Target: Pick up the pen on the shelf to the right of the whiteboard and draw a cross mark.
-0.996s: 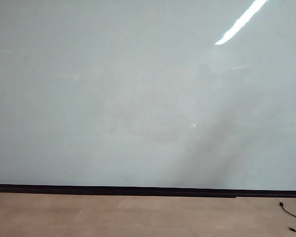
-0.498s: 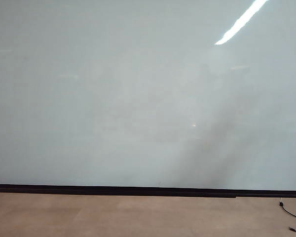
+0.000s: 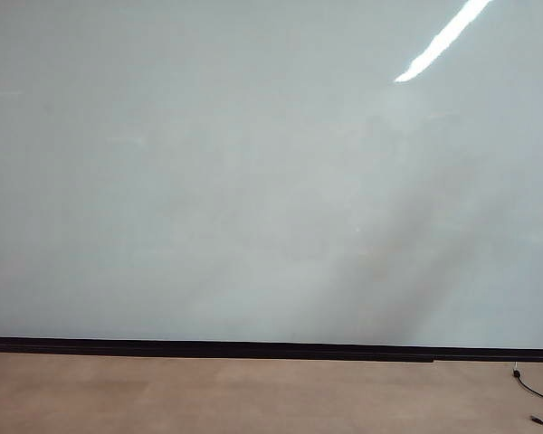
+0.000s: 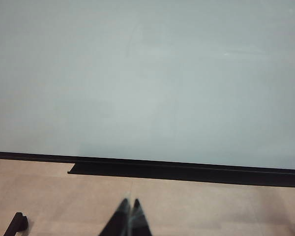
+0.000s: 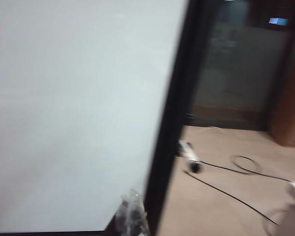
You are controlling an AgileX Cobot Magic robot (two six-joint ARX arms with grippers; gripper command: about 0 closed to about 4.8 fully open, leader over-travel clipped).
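Note:
The whiteboard [image 3: 253, 181] fills the exterior view, pale and glossy, with a thin black strip [image 3: 208, 347] along its lower edge. No pen or cross mark is in any view. Neither gripper appears in the exterior view. My left gripper [image 4: 130, 202] is shut and empty, its dark tips pressed together over the floor in front of the whiteboard [image 4: 147, 73]. My right gripper [image 5: 132, 204] is blurred, shut and holds nothing. It points at the black side edge [image 5: 172, 123] of the whiteboard [image 5: 73, 108].
Tan floor [image 3: 253, 398] runs below the board. A black cable [image 3: 536, 391] lies at the exterior view's lower right. Cables [image 5: 236, 194] and a small white-and-black object [image 5: 188, 151] lie on the floor past the board's edge, before dark glass panels [image 5: 241, 59]. A black ledge [image 4: 137, 169] sits under the board.

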